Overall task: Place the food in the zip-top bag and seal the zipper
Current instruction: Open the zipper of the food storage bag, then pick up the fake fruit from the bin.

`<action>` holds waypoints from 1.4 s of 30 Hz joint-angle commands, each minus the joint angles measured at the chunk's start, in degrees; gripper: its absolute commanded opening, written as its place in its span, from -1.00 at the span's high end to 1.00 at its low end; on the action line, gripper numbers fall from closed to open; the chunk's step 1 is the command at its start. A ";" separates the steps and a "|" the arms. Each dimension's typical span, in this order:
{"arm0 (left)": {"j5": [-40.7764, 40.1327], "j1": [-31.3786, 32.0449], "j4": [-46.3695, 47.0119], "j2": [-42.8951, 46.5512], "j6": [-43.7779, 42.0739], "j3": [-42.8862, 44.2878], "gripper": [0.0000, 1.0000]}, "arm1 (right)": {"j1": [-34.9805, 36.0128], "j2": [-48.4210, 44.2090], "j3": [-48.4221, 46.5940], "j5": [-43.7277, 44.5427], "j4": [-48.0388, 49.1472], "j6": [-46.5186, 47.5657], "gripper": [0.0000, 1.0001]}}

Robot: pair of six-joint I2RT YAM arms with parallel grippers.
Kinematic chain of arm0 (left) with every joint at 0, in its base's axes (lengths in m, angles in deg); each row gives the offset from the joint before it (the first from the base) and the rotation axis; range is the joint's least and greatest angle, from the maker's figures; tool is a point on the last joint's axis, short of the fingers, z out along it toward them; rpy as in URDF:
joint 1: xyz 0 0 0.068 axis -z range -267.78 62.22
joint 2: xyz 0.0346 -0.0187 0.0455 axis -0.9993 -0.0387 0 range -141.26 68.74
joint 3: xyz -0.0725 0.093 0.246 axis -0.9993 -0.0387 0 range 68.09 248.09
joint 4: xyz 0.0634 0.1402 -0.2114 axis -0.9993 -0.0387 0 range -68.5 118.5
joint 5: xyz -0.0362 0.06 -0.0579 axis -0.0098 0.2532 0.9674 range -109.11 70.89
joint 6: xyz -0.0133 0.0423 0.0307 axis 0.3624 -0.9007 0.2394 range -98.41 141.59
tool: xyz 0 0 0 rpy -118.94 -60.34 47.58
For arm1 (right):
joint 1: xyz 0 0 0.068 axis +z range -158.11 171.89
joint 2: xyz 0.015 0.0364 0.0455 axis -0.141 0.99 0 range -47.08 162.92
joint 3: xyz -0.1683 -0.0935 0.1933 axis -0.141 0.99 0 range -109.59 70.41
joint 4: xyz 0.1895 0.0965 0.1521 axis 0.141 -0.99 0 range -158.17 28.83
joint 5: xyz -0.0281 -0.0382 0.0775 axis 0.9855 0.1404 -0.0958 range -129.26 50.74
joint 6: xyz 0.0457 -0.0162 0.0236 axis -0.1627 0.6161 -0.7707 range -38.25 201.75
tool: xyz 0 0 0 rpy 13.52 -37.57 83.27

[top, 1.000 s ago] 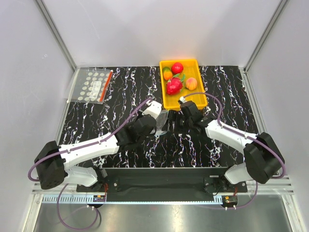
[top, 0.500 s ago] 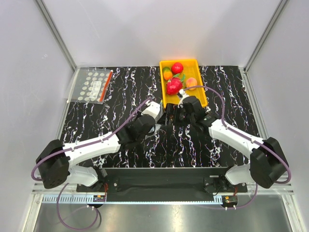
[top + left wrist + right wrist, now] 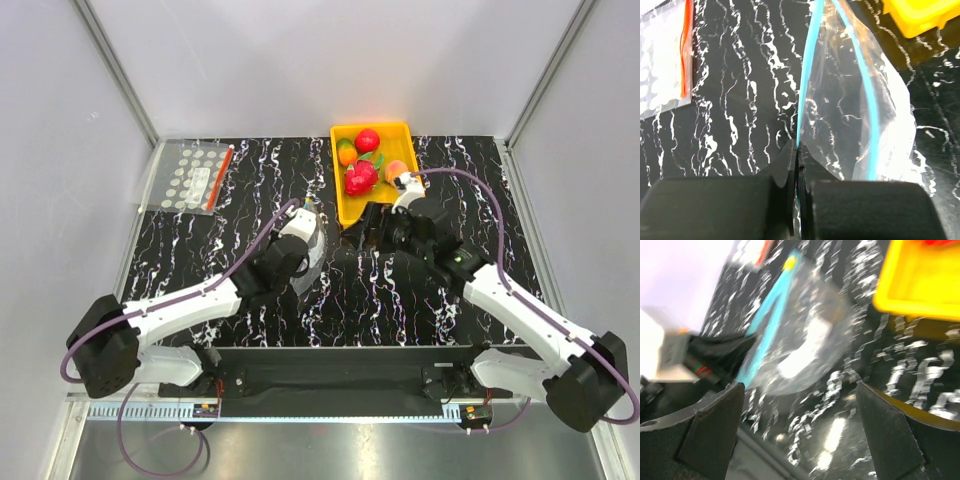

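Pinching tight with the left fingers [image 3: 787,162] — pressed together on the near end of one side of the zipper [image 3: 802,90], the thin pale blue strip at the mouth of the zip-top bag [image 3: 850,115]. Beyond the tips, a gaping mouth: second blue strip bowed away to the right, clear film slack between the two and crumpled at lower right. Below it, the black white-veined desk [image 3: 250,180]; lifted clear or resting there, cannot tell. Just left of the near left corner of the yellow tray [image 3: 338,180].

Spread wide on the other side — right fingers [image 3: 710,425] with nothing between them, close to the tray's near edge. Ahead of them in the blurred wrist view, the bag and its blue strip, apart from both tips. Seen from above, bag to their left, not touching.

In the tray: red apple [image 3: 367,139] at the far end, orange-and-green fruit [image 3: 346,152] just beside it, peach-orange fruit [image 3: 397,170] by the right wall, larger red fruit [image 3: 360,178] in the middle.

Far left on the desk, well apart, a flat dotted bag [image 3: 190,178] with a red strip.
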 commanded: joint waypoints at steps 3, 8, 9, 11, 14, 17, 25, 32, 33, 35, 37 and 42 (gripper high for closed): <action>-0.07 -0.81 5.16 3.08 1.13 -1.93 1.00 | -6.49 1.17 -5.94 8.96 -6.97 3.08 -1.00; -0.07 -0.81 7.71 4.65 1.57 -4.13 1.00 | -15.65 9.33 -12.00 5.70 -7.41 1.67 -1.00; 0.19 -0.72 7.98 5.09 1.57 -4.31 1.00 | -16.62 11.27 -13.75 6.67 -7.85 1.76 -0.99; 0.19 -0.81 8.07 6.06 1.22 -4.57 1.00 | -17.33 18.10 -20.23 11.67 -10.21 1.76 -0.99; -2.08 -0.81 6.93 7.20 0.43 -4.31 1.00 | -19.87 27.51 -28.08 11.69 -10.76 2.37 -1.00; -6.99 -0.72 6.84 7.73 -2.02 -3.87 1.00 | -22.16 36.21 -35.37 9.93 -11.37 3.34 -0.99; -9.56 0.59 7.19 2.56 -5.64 -1.59 1.00 | -24.98 55.13 -54.27 8.26 -17.35 5.71 -0.96; -6.95 4.02 7.80 -4.30 -5.73 0.18 1.00 | -25.42 66.22 -66.77 10.01 -21.74 7.56 -0.98; -6.06 4.11 8.32 -4.31 -5.47 0.00 1.00 | -25.42 66.66 -67.47 10.36 -21.74 7.65 -0.98; -3.17 4.11 8.42 -4.04 -4.68 -0.09 1.00 | -25.42 67.97 -69.31 10.63 -22.70 8.00 -0.97; -2.53 4.28 8.42 -3.95 -4.41 -0.09 1.00 | -25.42 68.77 -70.54 11.42 -23.41 8.09 -0.95; -3.06 4.46 8.77 -3.60 -4.41 -0.61 1.00 | -25.51 69.91 -70.02 12.83 -23.50 7.39 -0.90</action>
